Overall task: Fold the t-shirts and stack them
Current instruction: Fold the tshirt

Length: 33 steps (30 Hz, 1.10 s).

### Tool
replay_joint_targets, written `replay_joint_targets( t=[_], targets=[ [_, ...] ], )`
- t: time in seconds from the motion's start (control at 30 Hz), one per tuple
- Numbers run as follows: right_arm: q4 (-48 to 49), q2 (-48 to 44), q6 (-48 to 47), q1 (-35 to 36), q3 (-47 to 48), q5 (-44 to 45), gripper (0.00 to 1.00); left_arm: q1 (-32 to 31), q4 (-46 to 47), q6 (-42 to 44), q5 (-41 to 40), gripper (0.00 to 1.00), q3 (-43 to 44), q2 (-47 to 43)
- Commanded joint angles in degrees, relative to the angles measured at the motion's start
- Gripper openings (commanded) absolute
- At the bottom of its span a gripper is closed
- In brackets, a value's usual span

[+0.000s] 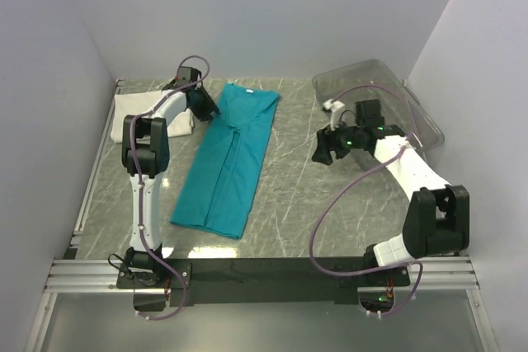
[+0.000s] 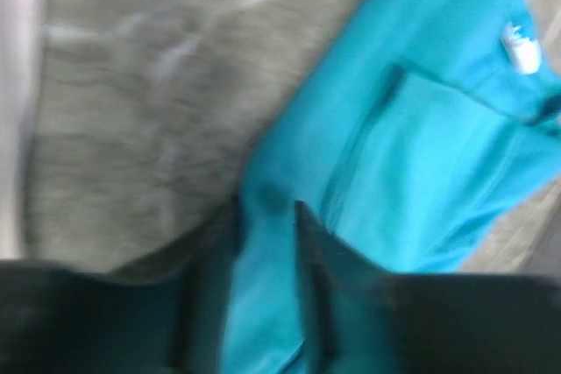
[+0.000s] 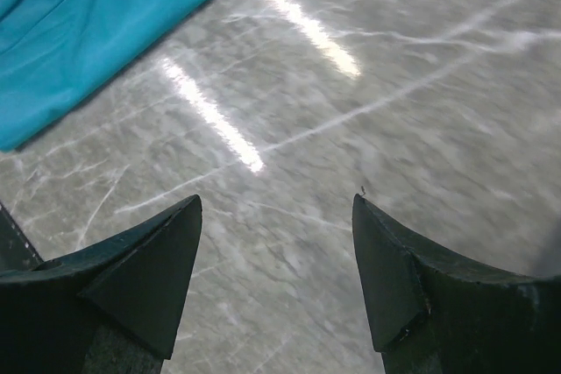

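Note:
The teal-blue t-shirt lies folded lengthwise in a long strip on the marble table, collar at the far end. My left gripper is at its far left edge. In the blurred left wrist view its fingers are close together with teal cloth between them, and the white neck label shows. The white t-shirt lies folded at the back left, partly behind my left arm. My right gripper hovers open and empty over bare table, with the teal shirt's edge at upper left.
A clear plastic tray stands at the back right, behind my right arm. White walls close in the table on three sides. A metal rail runs along the left edge.

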Motion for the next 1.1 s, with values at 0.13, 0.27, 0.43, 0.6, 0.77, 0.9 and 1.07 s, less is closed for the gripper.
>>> replay_joint_targets(
  t=[0.13, 0.27, 0.43, 0.6, 0.77, 0.9, 1.07],
  targets=[
    [-2.69, 7.20, -4.90, 17.09, 5.58, 1.66, 0.77, -1.63, 0.51, 5.37, 4.07, 0.67, 1.53, -10.35],
    [-3.40, 7.83, -18.07, 28.70, 4.53, 0.77, 0.78, -1.02, -0.72, 10.64, -3.98, 0.72, -6.52, -24.72],
    [-0.24, 8.61, -32.07, 43.62, 1.54, 7.33, 0.81, 2.84, 2.10, 11.79, -10.96, 0.80, -27.53, -44.70],
    [7.05, 10.46, -29.62, 52.43, -0.92, 12.54, 0.81, 9.96, -4.13, 8.37, -9.30, 0.79, -47.94, -60.45],
    [14.16, 11.96, -23.74, 59.90, -2.59, 17.11, 0.80, 11.38, -14.13, 2.58, -9.81, 0.76, -59.54, -69.67],
    [17.96, 14.76, -19.86, 62.64, -2.16, 20.02, 0.80, 11.38, -21.52, -1.20, -10.96, 0.74, -62.90, -73.38],
    [20.33, 17.49, -17.31, 64.05, -1.89, 20.99, 0.79, 11.38, -26.37, -4.82, -13.15, 0.71, -66.68, -75.32]
  ],
)
